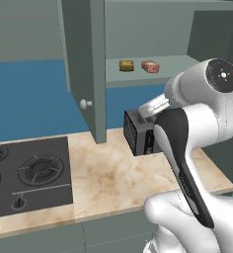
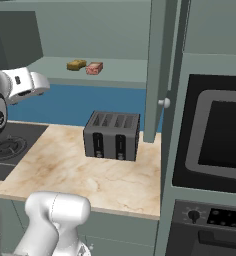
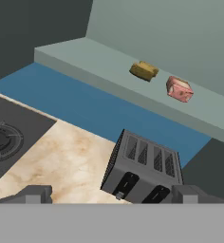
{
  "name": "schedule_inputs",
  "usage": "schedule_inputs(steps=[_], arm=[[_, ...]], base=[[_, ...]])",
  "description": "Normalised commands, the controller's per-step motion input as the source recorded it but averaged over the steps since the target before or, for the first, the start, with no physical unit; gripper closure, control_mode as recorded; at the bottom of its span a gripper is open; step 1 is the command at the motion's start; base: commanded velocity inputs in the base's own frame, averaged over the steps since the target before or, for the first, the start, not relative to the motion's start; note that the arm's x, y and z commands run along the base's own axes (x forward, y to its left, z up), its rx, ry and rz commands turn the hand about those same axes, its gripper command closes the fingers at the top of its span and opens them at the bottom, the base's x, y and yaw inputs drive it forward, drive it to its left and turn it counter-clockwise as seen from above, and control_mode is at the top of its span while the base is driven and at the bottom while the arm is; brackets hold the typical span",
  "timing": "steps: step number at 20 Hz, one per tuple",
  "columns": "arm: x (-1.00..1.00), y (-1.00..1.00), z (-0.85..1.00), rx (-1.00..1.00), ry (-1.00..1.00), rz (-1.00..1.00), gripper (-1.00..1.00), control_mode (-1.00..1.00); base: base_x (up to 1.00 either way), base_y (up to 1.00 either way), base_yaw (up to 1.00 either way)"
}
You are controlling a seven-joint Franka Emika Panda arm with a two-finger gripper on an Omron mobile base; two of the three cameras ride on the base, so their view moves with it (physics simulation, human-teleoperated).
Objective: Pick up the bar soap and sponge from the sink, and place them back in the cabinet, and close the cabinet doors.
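Observation:
The mustard sponge point(image 1: 126, 65) point(image 3: 144, 70) and the pinkish-red bar soap point(image 1: 150, 66) point(image 3: 179, 89) lie side by side on the inner shelf point(image 3: 95, 61) of the grey-green cabinet point(image 2: 115, 30). The soap is to the right of the sponge. Both cabinet doors stand open: the left door point(image 1: 84, 64) with its pale knob point(image 1: 84, 104), and the right door point(image 2: 157, 70). My gripper point(image 3: 114, 193) is open and holds nothing. It hovers in front of and below the shelf, above the counter, well apart from both blocks. The sink is out of view.
A dark four-slot toaster point(image 1: 137, 132) point(image 2: 112, 135) stands on the marble counter point(image 1: 113, 178) under the cabinet. A black gas stove point(image 1: 29, 173) lies to the left. A built-in oven column point(image 2: 215, 135) rises at the right. A blue wall point(image 1: 29, 94) backs the counter.

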Motion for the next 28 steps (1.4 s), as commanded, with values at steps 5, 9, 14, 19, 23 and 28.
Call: schedule_inputs(steps=[5,9,14,19,23,28], arm=[[-0.68,0.0,0.02,-0.06,0.0,0.07,-1.0,-1.0],[-0.55,0.01,0.24,-0.02,0.05,0.0,-1.0,-1.0],[-0.45,0.15,0.3,-0.04,0.09,0.0,-1.0,-1.0],[-0.43,0.24,0.26,-0.07,0.09,0.0,-1.0,-1.0],[-0.49,0.1,0.02,-0.1,0.01,0.0,-1.0,-1.0],[-0.47,0.08,0.0,-0.1,0.0,0.0,-1.0,-1.0]], base=[[0.0,0.0,0.0],[0.0,0.0,0.0],[0.0,0.0,0.0],[0.0,0.0,0.0],[0.0,0.0,0.0],[0.0,0.0,0.0]])
